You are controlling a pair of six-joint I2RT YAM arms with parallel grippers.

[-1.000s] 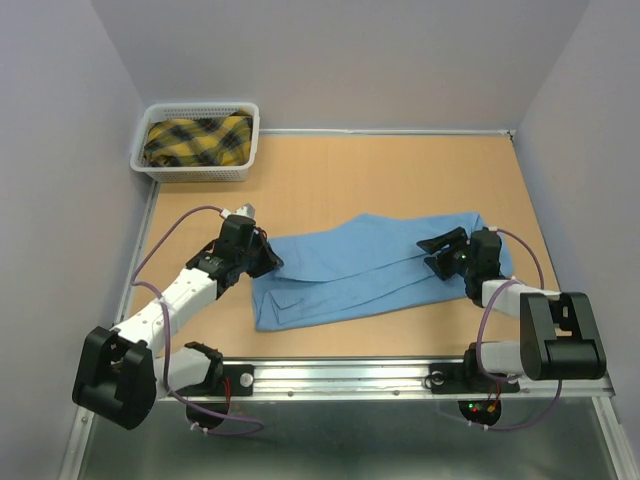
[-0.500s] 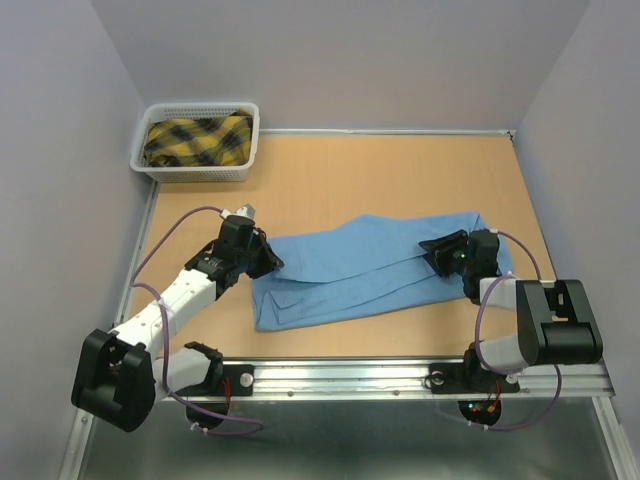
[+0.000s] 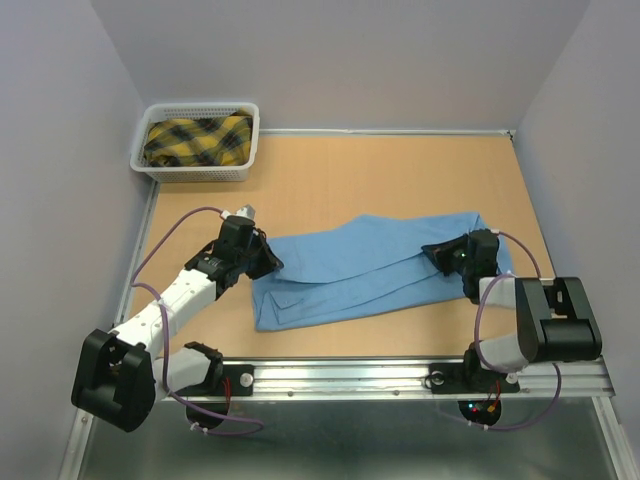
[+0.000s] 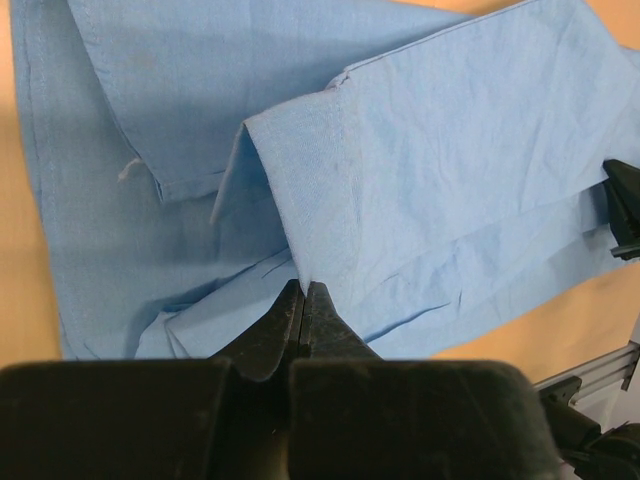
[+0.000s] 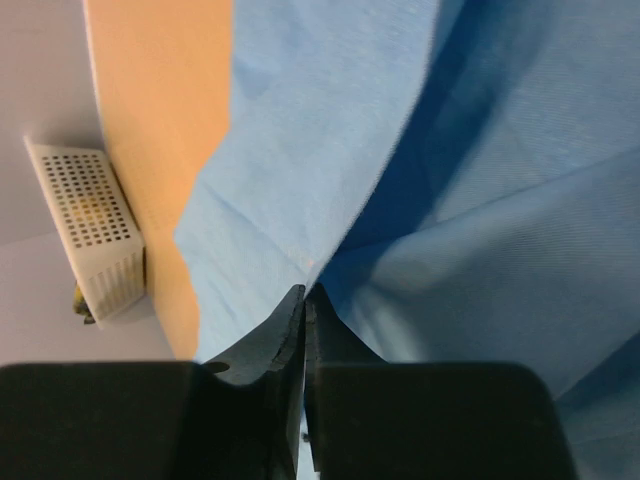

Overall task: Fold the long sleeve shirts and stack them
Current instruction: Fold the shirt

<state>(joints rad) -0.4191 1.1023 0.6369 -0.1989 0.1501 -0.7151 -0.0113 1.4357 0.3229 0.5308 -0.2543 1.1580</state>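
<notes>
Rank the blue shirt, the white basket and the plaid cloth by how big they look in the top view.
1. The shirt, by far the largest.
2. The basket.
3. The plaid cloth, which lies inside the basket and so looks slightly smaller.
The basket sits farther from the camera, which may shrink both.

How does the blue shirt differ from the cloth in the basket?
The blue shirt is plain, the basket cloth yellow plaid. The blue shirt lies spread on the table; the basket cloth sits bundled in the basket. The left gripper and right gripper pinch the blue shirt; nothing touches the basket cloth. Both are fabric.
</notes>
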